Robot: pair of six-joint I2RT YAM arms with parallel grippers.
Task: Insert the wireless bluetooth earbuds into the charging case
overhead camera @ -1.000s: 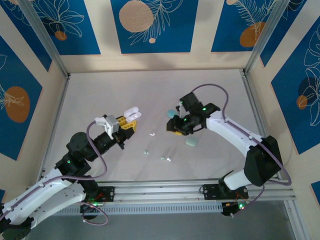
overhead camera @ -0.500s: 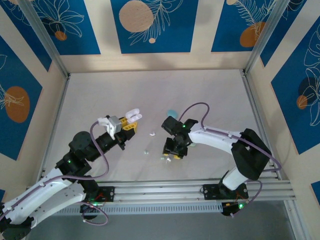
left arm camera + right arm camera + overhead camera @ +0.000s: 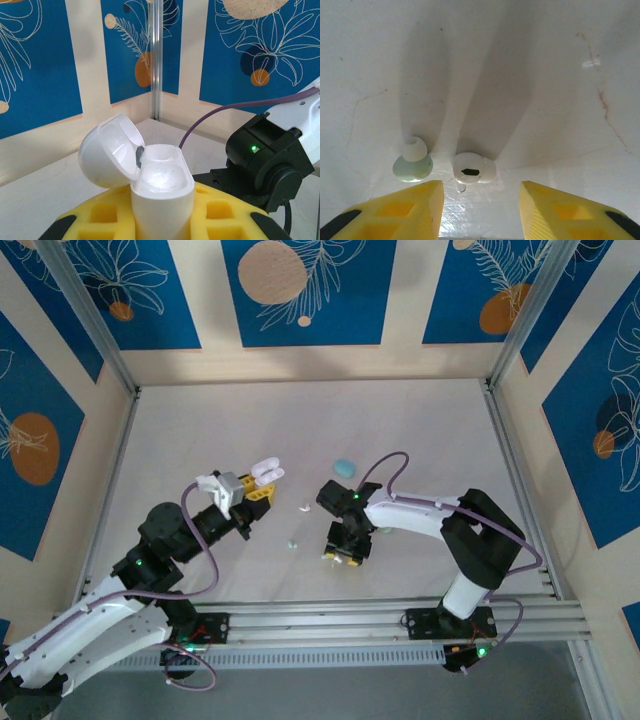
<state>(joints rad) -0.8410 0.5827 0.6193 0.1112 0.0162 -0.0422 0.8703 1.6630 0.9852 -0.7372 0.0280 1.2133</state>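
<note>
Right jaws half-open and empty astride the white earbud (image 3: 474,170) on the surface (image 3: 545,75); closing may catch the green earbud (image 3: 412,165), perhaps touching it; left jaws clamp the open charging case (image 3: 161,180).

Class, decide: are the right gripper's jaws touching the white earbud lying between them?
Apart. The right wrist view shows bare table between the white earbud and each yellow jaw of the right gripper, which stands open around it.
</note>
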